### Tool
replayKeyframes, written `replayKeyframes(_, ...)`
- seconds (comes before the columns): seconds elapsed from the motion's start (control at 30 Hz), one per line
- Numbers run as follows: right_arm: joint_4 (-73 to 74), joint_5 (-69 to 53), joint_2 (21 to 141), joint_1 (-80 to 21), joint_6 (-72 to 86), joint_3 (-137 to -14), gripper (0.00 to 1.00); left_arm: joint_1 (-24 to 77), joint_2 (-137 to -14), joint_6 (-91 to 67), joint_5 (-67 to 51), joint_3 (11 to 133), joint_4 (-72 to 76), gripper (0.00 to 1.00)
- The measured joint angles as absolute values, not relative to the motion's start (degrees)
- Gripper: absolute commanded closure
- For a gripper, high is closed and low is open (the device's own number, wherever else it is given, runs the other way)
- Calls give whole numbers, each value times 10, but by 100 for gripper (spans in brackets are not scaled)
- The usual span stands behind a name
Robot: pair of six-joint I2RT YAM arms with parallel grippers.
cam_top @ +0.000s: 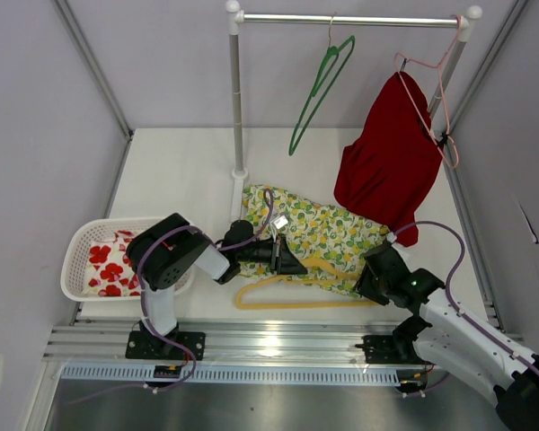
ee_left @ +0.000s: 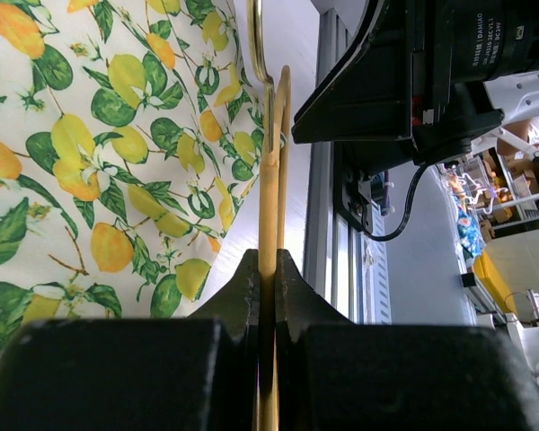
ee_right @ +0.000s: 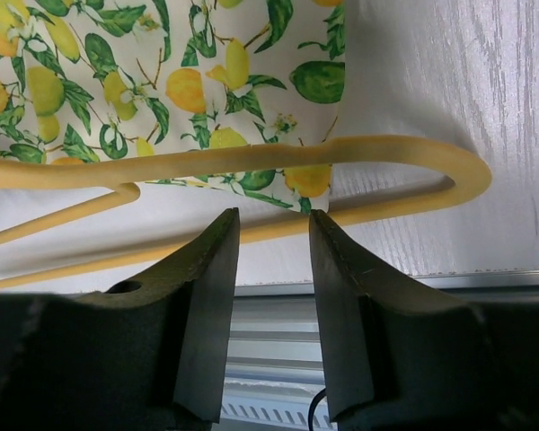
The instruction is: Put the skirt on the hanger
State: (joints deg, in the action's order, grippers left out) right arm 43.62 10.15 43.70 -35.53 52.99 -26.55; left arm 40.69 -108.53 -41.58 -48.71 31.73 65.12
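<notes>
The skirt (cam_top: 319,229) is white with a yellow lemon and green leaf print and lies flat on the table. A yellow hanger (cam_top: 296,289) lies at its near edge, partly on the fabric. My left gripper (cam_top: 296,262) is shut on the yellow hanger's bar (ee_left: 269,206), with the skirt (ee_left: 99,153) to its left. My right gripper (cam_top: 366,285) is open and empty just in front of the hanger's right end (ee_right: 404,171), where the skirt's hem (ee_right: 162,90) lies over the hanger.
A clothes rail (cam_top: 350,18) at the back holds a green hanger (cam_top: 319,85) and a pink hanger (cam_top: 440,99) carrying a red garment (cam_top: 386,157). A white basket (cam_top: 76,260) with red-flowered cloth sits at the left. The metal table edge (cam_top: 269,346) runs along the front.
</notes>
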Motion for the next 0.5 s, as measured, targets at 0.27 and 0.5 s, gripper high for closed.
replayKeyframes(0.27,417,103,444,-355,534,-249,49,407,-1086,-415,-488,317,650,100)
replayKeyframes(0.5,399,104,450,-355,540,-225,49,406,-1086,-411,-489,326,632,100)
